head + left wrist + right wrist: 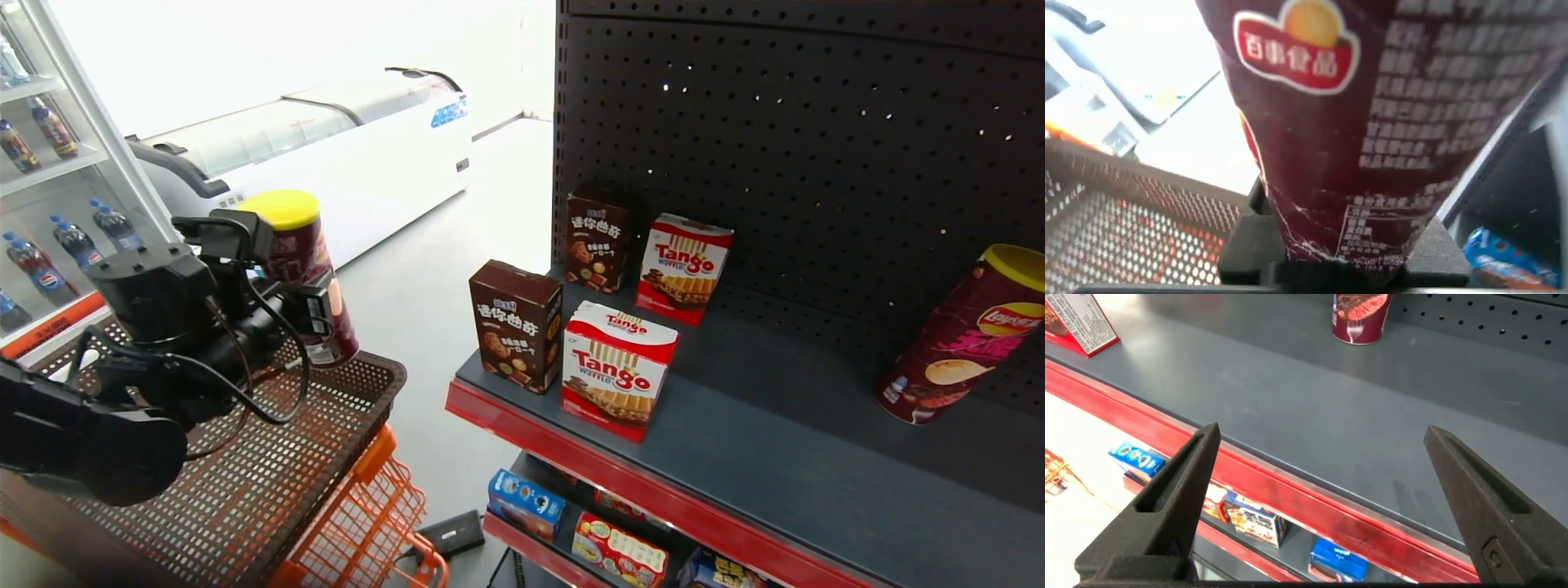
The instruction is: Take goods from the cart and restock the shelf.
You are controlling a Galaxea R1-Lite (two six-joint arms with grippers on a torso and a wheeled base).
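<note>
Your left gripper [304, 309] sits over the far end of the cart's dark mesh basket [326, 425], its fingers [320, 314] pinching the lower body of a maroon chip can [298, 245] with a yellow lid [283, 208]. The can stands nearly upright with a slight tilt, its base close to the basket's far rim; contact with the rim cannot be determined. In the left wrist view the same can [1372, 122] rises between the fingers, with the mesh beside it. The basket rests on an orange cart frame [367, 523]. Your right gripper [1323, 437] is held back in front of the grey shelf [775, 457], pointing toward it, fingers [1176, 506] spread wide and holding nothing. On the shelf, two brown cookie boxes stand upright, one at the front corner [516, 325] and one near the pegboard back [598, 238]. A red-and-white wafer box stands just beside each, one in front [616, 369] and one behind [684, 267]. Well apart from these, to the right, a second chip can [955, 339] stands upright near the pegboard [816, 147]. Packaged goods [526, 502] lie on the lower shelf. A white chest freezer [351, 155] and a drinks cooler [49, 163] stand beyond the cart.
</note>
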